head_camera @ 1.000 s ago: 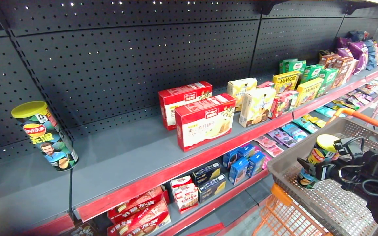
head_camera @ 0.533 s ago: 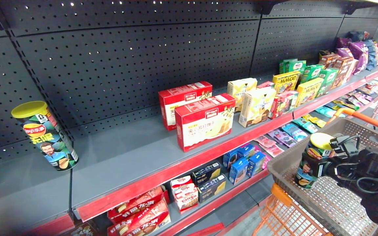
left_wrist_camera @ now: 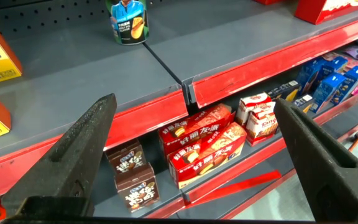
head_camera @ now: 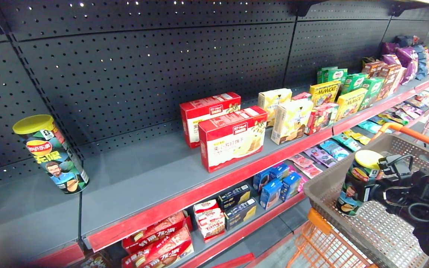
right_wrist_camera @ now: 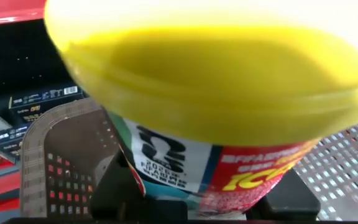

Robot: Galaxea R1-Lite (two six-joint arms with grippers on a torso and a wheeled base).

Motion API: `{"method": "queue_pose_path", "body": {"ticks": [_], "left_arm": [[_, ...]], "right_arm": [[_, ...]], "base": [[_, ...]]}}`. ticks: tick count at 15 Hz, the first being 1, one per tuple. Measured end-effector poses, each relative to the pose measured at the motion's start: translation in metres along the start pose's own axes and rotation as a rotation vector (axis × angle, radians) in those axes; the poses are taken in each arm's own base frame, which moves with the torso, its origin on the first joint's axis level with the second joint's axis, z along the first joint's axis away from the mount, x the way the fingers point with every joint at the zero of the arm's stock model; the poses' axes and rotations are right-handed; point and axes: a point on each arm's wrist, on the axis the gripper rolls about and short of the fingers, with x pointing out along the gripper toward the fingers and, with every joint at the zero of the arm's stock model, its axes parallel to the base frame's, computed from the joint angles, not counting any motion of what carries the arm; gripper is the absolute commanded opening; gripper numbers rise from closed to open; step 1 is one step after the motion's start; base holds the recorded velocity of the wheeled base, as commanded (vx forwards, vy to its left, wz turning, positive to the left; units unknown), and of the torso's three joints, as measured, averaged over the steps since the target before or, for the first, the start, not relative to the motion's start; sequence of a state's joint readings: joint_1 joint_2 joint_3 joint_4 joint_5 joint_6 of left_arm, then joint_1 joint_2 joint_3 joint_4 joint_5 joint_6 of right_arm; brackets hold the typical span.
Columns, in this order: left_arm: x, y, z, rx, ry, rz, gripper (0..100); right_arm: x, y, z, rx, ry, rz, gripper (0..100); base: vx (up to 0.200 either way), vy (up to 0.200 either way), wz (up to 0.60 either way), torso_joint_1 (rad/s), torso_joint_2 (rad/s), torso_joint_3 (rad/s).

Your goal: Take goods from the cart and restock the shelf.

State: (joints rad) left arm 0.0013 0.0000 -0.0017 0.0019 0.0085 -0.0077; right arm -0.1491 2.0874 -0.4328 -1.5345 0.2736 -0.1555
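A chip can [head_camera: 359, 175] with a yellow lid stands in the brown cart basket [head_camera: 352, 232] at the lower right. My right gripper [head_camera: 360, 191] is shut on its middle. Seen from the right wrist, the can's lid [right_wrist_camera: 229, 87] is very close, with a dark finger [right_wrist_camera: 120, 193] against its side. A matching chip can [head_camera: 50, 154] stands on the grey shelf [head_camera: 136, 178] at the far left, and its base also shows in the left wrist view [left_wrist_camera: 128, 22]. My left gripper [left_wrist_camera: 191, 155] hangs open and empty in front of the shelf's red edge [left_wrist_camera: 241, 84].
Two red biscuit boxes [head_camera: 229, 136] stand mid-shelf, with yellow, green and brown boxes [head_camera: 326, 100] further right. The grey shelf between the can and the red boxes is bare. The lower shelf holds red boxes [left_wrist_camera: 197, 146] and blue boxes [head_camera: 276, 182]. The cart handle [head_camera: 412, 134] is orange.
The right gripper's fingers have closed around the can in the cart. The can has shifted slightly left and stands a little straighter. The left arm and the shelf goods are unchanged.
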Motion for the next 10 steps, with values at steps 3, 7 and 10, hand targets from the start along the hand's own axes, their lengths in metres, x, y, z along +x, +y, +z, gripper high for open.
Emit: {"method": "queue_pose_path", "body": {"ticks": [3,7,10], "left_arm": [[0.0,0.0,0.0,0.0,0.0,0.0,100],[0.0,0.0,0.0,0.0,0.0,0.0,100],[0.0,0.0,0.0,0.0,0.0,0.0,100]], "right_arm": [[-0.026,0.0,0.024,0.0,-0.038,-0.043,0],[-0.063,0.014,0.061,-0.009,-0.062,-0.149,0],[-0.084,0.03,0.075,-0.029,0.007,-0.219,0]], "base": [[0.0,0.0,0.0,0.0,0.0,0.0],[0.0,0.0,0.0,0.0,0.0,0.0],[0.0,0.0,0.0,0.0,0.0,0.0]]}}
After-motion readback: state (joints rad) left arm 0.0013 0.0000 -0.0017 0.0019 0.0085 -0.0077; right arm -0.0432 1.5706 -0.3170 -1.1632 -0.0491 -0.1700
